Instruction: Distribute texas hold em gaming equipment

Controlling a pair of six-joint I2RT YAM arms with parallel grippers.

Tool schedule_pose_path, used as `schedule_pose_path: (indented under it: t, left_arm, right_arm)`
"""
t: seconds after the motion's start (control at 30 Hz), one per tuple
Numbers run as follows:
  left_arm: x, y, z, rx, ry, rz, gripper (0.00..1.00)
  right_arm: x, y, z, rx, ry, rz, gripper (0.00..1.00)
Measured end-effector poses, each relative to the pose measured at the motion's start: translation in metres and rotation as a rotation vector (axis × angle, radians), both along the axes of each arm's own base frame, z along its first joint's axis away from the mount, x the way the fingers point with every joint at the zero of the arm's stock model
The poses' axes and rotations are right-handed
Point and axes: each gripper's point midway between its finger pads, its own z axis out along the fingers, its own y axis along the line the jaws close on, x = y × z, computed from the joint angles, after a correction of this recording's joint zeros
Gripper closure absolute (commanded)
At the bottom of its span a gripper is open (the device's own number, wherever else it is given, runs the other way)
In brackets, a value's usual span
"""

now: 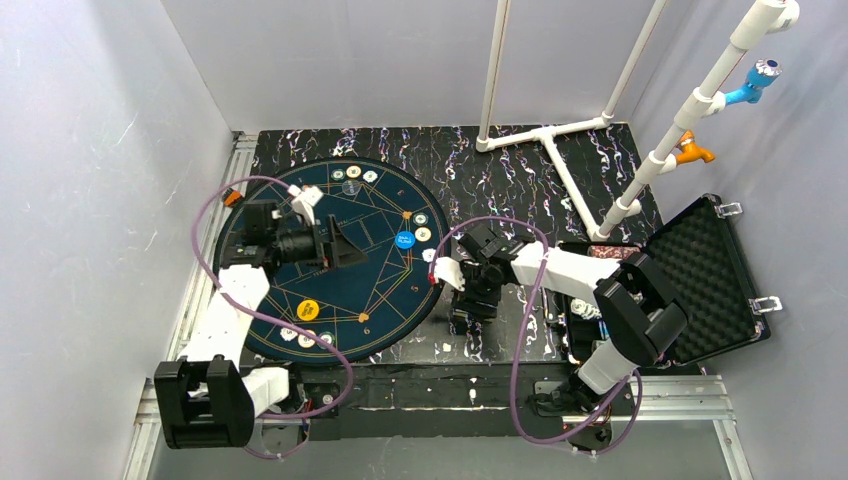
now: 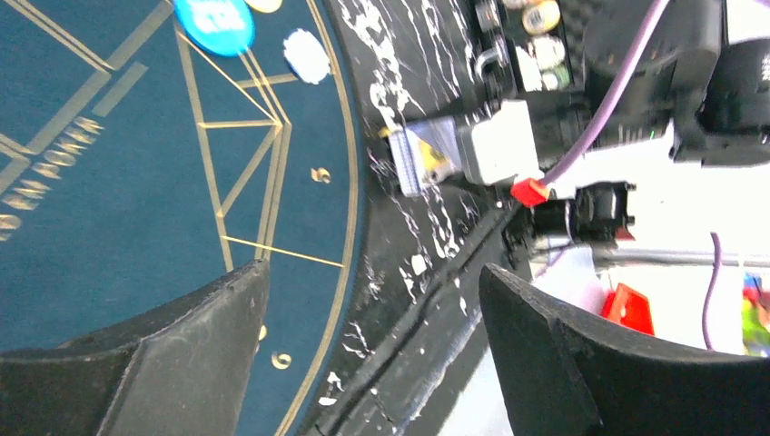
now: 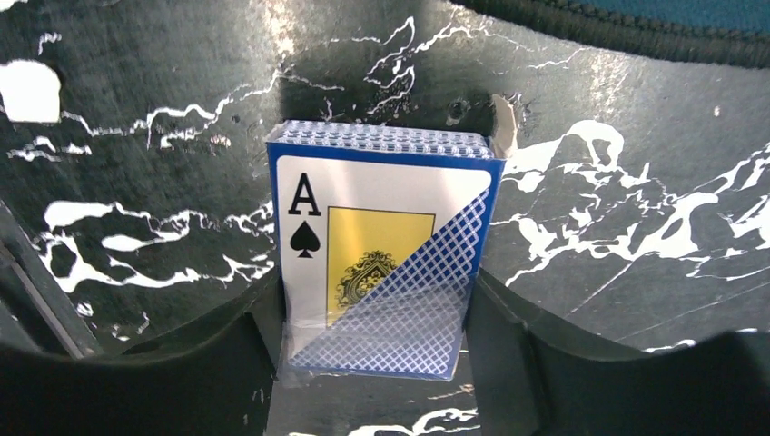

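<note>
- My right gripper (image 3: 377, 313) is closed on the deck (image 3: 386, 254), pressing its long sides, above bare table just right of the mat (image 1: 300, 280). I judge that a square hold for carrying.
- Left gripper (image 2: 372, 282) hangs open and empty over the mat's right half.
- Chips (image 1: 423, 234) and buttons (image 1: 404, 240) lie spaced round the mat, likely one set per seat.

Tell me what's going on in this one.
The right claw grips a boxed card deck at the marbled table, just beside the round mat. The left claw hovers open and empty above the mat's middle. Chips plus a blue button and a yellow button already sit on the mat.
</note>
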Motion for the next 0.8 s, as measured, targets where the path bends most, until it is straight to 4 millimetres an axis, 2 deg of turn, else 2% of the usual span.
schedule_pose_path:
  t: [0.13, 0.23, 0.37, 0.47, 0.57, 0.8]
  left_arm:
    - [-0.021, -0.031, -0.018, -0.055, 0.080, -0.083, 0.18]
    - [-0.028, -0.046, -0.027, -0.106, 0.150, -0.120, 0.21]
    - [-0.037, -0.069, -0.035, -0.138, 0.215, -0.200, 0.24]
    - [-0.045, -0.088, -0.036, -0.155, 0.232, -0.269, 0.25]
    - [-0.053, -0.108, -0.038, -0.162, 0.259, -0.337, 0.26]
    - [-0.068, -0.148, -0.038, -0.162, 0.308, -0.471, 0.36]
  right_arm:
    - [-0.003, -0.001, 0.010, 0.014, 0.002, -0.004, 0.60]
    - [-0.004, 0.007, 0.035, 0.073, -0.008, -0.002, 0.61]
    - [0.003, 0.028, 0.075, 0.182, -0.046, 0.013, 0.61]
    - [0.006, 0.039, 0.095, 0.234, -0.064, 0.028, 0.61]
    - [0.002, 0.046, 0.103, 0.251, -0.058, 0.042, 0.61]
    - [-0.012, 0.049, 0.107, 0.242, -0.024, 0.071, 0.62]
